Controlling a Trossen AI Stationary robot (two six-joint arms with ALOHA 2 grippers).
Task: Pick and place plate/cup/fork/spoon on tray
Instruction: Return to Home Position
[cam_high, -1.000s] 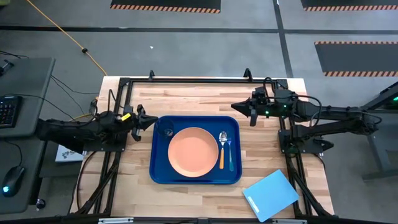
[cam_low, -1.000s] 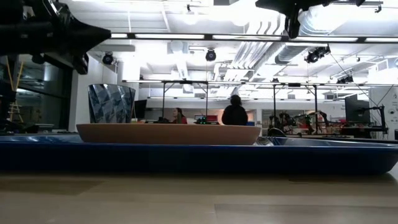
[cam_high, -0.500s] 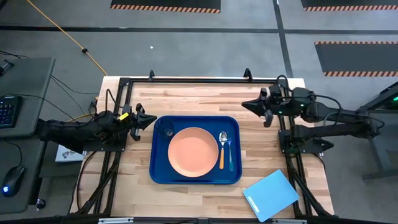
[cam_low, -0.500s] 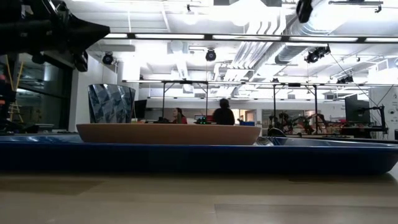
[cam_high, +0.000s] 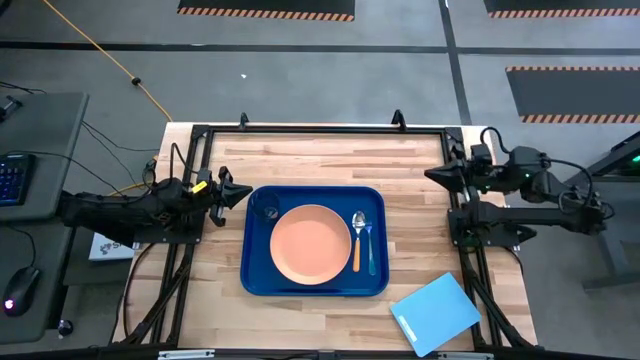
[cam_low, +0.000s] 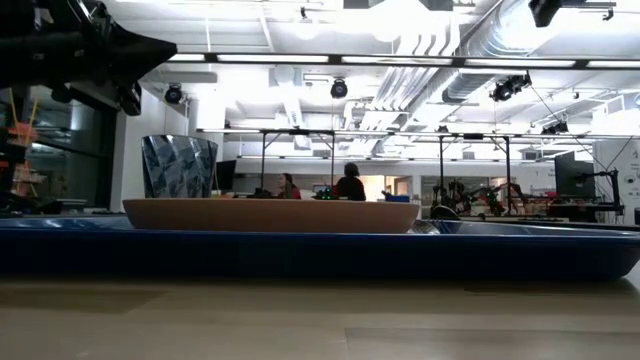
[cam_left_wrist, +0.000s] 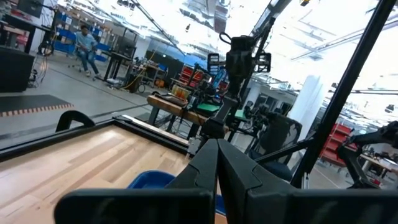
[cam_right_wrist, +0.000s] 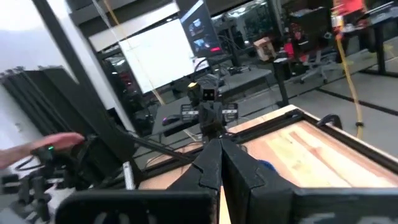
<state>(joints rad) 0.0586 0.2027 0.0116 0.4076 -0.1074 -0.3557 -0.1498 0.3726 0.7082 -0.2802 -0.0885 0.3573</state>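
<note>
Four items sit on the tray (cam_high: 250, 280); left gripper (cam_high: 243, 193) closed beside it, right gripper (cam_high: 432, 175) probably closed, well apart.

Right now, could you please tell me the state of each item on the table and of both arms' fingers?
Dark-blue rectangular plastic tray: flat on the table, loaded.
Salmon-pink round plate: on the tray, empty.
Dark bluish-grey cup: upright on the tray beside the plate.
Orange-handled spoon: lying on the tray.
Bluish-handled fork: lying beside the spoon.
Light-blue flat board: on the table, off the tray.
Left gripper: fingers shut, empty.
Right gripper: fingers shut, empty.
</note>
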